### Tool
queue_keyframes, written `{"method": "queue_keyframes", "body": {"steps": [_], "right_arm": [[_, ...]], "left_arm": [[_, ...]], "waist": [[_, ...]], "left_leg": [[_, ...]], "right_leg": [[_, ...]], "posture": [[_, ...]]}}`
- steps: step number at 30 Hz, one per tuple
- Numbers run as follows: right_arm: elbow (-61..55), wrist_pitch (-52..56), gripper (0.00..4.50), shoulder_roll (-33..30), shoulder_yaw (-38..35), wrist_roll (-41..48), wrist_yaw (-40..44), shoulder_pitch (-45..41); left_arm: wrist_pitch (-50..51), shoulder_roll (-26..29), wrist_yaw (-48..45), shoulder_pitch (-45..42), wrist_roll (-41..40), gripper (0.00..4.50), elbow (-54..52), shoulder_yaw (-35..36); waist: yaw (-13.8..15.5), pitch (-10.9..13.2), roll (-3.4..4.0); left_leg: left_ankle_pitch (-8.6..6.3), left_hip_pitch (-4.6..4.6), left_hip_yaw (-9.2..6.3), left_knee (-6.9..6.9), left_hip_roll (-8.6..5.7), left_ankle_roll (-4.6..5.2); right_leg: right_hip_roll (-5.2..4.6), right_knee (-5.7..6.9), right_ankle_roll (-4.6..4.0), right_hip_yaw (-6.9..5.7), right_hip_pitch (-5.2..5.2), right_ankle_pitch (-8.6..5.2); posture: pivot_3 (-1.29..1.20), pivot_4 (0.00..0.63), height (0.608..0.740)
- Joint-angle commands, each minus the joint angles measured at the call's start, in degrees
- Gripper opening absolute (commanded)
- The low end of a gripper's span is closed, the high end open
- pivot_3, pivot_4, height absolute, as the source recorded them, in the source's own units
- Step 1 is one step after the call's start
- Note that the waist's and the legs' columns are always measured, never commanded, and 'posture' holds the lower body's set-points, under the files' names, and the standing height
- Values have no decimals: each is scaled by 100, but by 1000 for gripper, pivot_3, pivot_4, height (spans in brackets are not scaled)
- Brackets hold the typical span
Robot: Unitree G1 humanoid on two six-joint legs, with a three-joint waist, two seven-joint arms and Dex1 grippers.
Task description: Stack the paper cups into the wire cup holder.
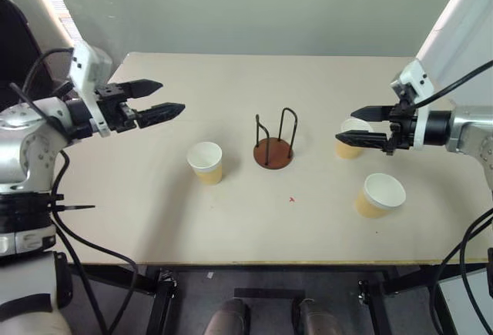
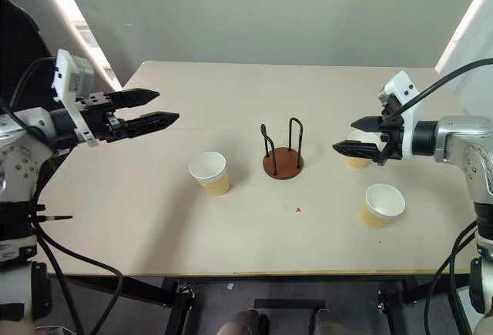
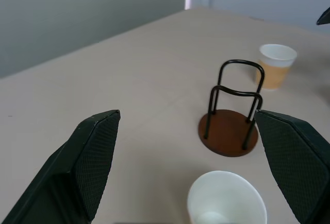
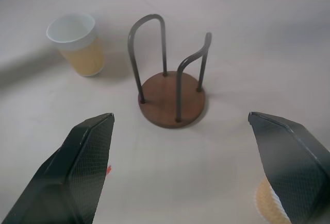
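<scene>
From my station I see the wire cup holder (image 1: pixel 274 144) standing upright near the middle of the pale table (image 1: pixel 231 227), its round reddish-brown base flat on the surface and its black wire loops rising with nothing inside them. I count 3 paper cups, all upright, open side up, and all apart from the holder. 1 cup (image 1: pixel 206 162) sits to the holder's left and a little nearer to me. A 2nd cup (image 1: pixel 349 144) stands to the holder's right, partly hidden behind the right gripper's fingers in the head views. The 3rd cup (image 1: pixel 380 195) is nearer the front edge on the right side, well apart from the holder. The left gripper (image 1: pixel 159 99) hangs above the left part of the table, pointing in toward the centre, with its 2 black fingers spread wide and nothing between them; the left wrist view looks past them onto the holder and the nearest cup. The right gripper (image 1: pixel 356 126) hovers on the right side, aimed inward and slightly downward, its fingers likewise parted wide and holding nothing; I cannot tell from the head views how high it sits over the 2nd cup. A small red mark (image 1: pixel 291 199) shows on the table in front of the holder.
</scene>
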Motion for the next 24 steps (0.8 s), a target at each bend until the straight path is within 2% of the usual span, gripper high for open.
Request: {"method": "queue_keyframes", "body": {"steps": [1, 6, 11, 16, 24], "right_arm": [[-326, 117, 4318, -119, -282, 134, -101, -78], [-431, 196, 4318, -65, -362, 159, -293, 64], [-253, 252, 4318, -134, -426, 183, -311, -78], [-537, 496, 4318, -386, -588, 475, -155, 47], [-908, 801, 4318, -551, -872, 805, -323, 297]], "left_arm": [[-89, -124, -56, -232, 73, 4500, 85, -82], [43, -371, 31, -73, -31, 4500, -151, -93], [287, -434, 55, 67, -123, 4500, -502, -145], [406, -507, 30, 70, -18, 4500, -801, -439], [859, -1008, 448, -136, 198, 4500, -1044, -1057]], "waist": [[1, 0, 0], [-1, 0, 0], [-6, 0, 0], [9, 0, 0], [10, 0, -1]], "left_leg": [[0, -2, 0, 0, 0, 0], [0, -5, 0, 1, 1, 0], [3, -5, 1, 2, 1, 4], [8, -8, 2, 3, 1, 9], [12, -8, 9, 8, 1, 14]], "right_leg": [[0, 1, 3, 0, -2, 1], [1, -1, 49, -1, -4, 28], [1, -1, 50, 1, -4, 29], [0, -1, 30, 0, -3, 17], [-4, -1, 19, 1, 2, 10]], "posture": [[0, 150, 740], [0, 150, 740], [0, 150, 740], [0, 150, 740], [0, 150, 740]]}}
